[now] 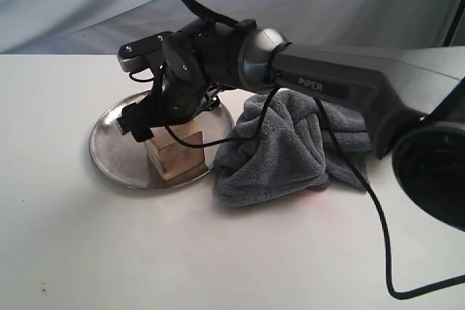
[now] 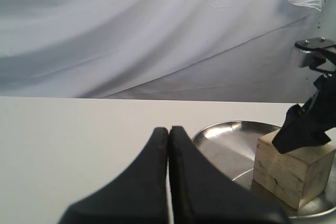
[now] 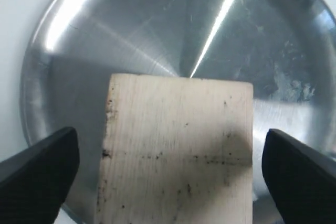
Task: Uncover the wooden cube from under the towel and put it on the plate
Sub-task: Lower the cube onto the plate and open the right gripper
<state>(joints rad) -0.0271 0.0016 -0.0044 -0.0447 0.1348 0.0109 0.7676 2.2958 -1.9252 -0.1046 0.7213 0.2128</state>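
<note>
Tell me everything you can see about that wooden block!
The wooden cube is pale tan, with fine grain and small dark specks, and looks like plain unpainted wood. It is fully uncovered and stands flat on the shiny plate, near the rim. The right gripper hovers over it with its jaws open. One finger is on each side with a gap, so only the plate seems to touch it.
</note>
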